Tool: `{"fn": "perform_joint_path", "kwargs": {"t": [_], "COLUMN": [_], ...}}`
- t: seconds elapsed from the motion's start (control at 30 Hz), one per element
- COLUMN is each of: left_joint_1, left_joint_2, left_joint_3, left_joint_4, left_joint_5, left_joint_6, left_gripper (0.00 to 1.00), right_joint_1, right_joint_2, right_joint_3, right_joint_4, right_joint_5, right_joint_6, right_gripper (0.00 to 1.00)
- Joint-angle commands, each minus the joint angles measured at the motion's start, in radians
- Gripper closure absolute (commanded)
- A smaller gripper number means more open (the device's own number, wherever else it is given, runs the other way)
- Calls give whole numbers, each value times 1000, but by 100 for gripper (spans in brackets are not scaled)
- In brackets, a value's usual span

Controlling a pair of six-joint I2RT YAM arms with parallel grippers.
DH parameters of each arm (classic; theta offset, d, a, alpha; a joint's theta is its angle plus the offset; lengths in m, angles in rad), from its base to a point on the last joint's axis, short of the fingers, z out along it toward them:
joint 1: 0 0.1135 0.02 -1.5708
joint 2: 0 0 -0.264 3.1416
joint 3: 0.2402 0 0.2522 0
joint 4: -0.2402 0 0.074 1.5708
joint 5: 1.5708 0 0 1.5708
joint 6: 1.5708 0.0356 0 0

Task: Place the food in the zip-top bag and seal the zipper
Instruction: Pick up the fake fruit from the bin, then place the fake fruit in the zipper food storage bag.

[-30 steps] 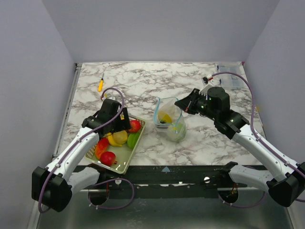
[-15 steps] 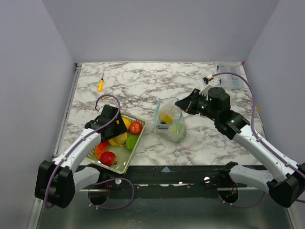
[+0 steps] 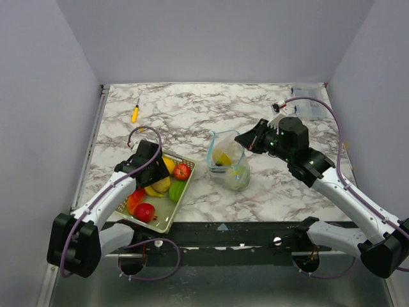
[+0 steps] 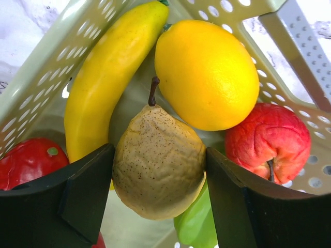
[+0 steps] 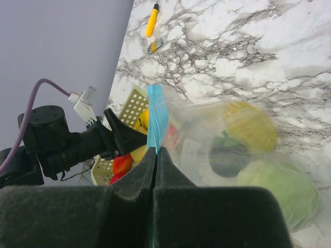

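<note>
Speckled tan pear (image 4: 158,163), yellow banana (image 4: 103,82)

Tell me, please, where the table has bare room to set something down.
Bare marble runs wide behind the zip-top bag, between the yellow marker and the far right corner. Only a narrow strip separates the basket and bag. The basket is crowded: the left gripper straddles a pear.

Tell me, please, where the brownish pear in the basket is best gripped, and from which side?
Grip the pear across its wide belly, coming from above. Both flanks there seem to leave room for a finger; the neck tapers and points between the banana and the yellow citrus.
</note>
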State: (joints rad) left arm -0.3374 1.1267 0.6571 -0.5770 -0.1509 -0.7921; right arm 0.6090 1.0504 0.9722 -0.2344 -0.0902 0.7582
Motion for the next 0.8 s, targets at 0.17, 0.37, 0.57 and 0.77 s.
{"fn": "perform_joint_path", "kwargs": {"t": [0.17, 0.37, 0.57, 0.77], "left_joint_1": [5, 5, 3, -12], "left_joint_2": [-172, -274, -333, -356], "left_joint_3": [63, 138, 156, 136], "left_joint_4": [-76, -29, 169, 416], "left_joint_5": [-55, 139, 520, 719], "left_joint_6": [21, 108, 148, 79], "left_gripper": [39, 39, 39, 45], "right_joint_1": [5, 6, 5, 6], "right_joint_2": [-8, -9, -4, -2], "right_joint_3": [-6, -7, 0, 3], "right_joint_4": [18, 17, 15, 15], "right_joint_5": [14, 14, 9, 3], "right_joint_6": [-4, -2, -2, -3], "right_gripper": [99, 99, 100, 99]}}
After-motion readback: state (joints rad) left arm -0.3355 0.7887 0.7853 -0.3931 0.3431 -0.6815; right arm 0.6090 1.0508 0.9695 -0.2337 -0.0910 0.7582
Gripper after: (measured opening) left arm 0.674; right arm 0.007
